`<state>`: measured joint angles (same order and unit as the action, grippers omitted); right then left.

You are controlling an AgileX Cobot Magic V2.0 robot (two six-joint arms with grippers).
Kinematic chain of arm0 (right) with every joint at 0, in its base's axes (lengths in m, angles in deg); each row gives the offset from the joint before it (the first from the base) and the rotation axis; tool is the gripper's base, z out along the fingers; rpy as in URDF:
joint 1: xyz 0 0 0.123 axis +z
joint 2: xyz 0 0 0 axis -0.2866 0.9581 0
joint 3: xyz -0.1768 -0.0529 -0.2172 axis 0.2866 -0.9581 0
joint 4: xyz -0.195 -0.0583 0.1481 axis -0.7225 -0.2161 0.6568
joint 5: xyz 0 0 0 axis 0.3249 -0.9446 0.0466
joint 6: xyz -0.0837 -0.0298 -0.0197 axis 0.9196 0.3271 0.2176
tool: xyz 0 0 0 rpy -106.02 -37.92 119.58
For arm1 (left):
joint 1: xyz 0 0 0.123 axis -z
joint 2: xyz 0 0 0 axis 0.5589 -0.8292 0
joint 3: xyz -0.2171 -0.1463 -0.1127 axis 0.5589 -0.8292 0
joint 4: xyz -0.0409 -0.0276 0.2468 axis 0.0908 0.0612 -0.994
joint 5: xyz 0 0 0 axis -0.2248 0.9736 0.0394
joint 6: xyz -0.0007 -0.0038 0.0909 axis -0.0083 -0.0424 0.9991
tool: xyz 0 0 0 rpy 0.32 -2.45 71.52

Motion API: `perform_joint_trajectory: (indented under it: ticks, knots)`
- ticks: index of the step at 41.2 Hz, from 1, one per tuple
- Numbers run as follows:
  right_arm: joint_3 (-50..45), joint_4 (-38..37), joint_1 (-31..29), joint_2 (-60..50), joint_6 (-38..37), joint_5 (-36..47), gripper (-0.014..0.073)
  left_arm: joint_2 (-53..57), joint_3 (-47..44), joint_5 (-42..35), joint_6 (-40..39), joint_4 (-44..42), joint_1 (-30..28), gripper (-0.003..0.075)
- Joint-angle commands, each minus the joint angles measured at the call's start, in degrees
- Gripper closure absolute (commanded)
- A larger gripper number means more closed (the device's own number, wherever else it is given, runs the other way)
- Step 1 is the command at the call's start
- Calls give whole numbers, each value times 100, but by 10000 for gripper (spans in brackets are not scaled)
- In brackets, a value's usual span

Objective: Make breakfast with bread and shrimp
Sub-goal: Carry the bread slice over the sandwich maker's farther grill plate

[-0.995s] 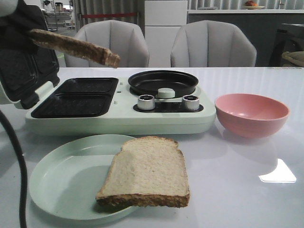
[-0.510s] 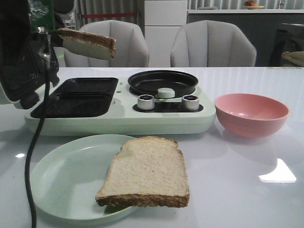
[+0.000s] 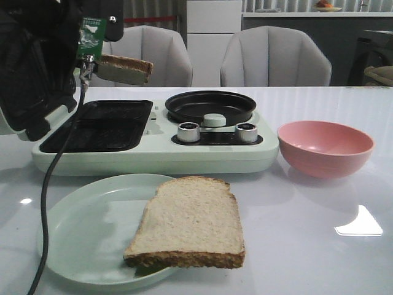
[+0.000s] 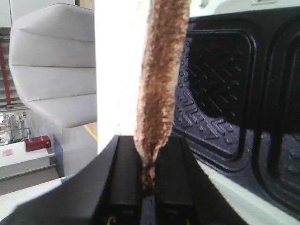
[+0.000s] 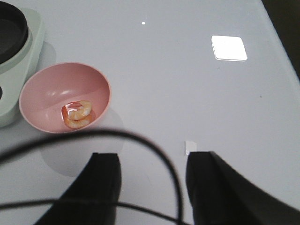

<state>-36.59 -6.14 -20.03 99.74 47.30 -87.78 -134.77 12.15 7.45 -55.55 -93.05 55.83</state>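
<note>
Left gripper (image 4: 149, 187) is clamped on the crust edge of one bread slice (image 3: 126, 69), held in the air over the open sandwich maker (image 3: 98, 126), roughly level. Step in hand looks like loading that slice onto the ribbed plate; next move needs a descent and a flat release inside one cavity. Second slice (image 3: 190, 222) sits on the green plate (image 3: 73, 227). Right gripper (image 5: 152, 180) hangs parted and empty above the table; shrimp (image 5: 77, 114) lie in the pink bowl (image 5: 47, 89).

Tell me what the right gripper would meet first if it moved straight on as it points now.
Probably the bare white table: the open right gripper points down at it, beside the pink bowl; depth is unclear.
</note>
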Motion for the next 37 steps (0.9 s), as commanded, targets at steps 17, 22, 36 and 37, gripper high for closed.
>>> perform_joint_trajectory:
  ticks: [17, 22, 36, 37]
  knots:
    - [199, -43, -11, 3, 51, 391, 153, -527, 611, -601, -110, -46, -349, 621]
    - [199, -43, -11, 3, 51, 391, 153, -604, 611, -658, -110, -22, -399, 621]
    - [199, -43, -11, 3, 51, 391, 153, -697, 611, -557, -110, 257, -469, 618]
    - [199, -43, -11, 3, 51, 391, 153, -697, 611, -552, -110, 270, -469, 616]
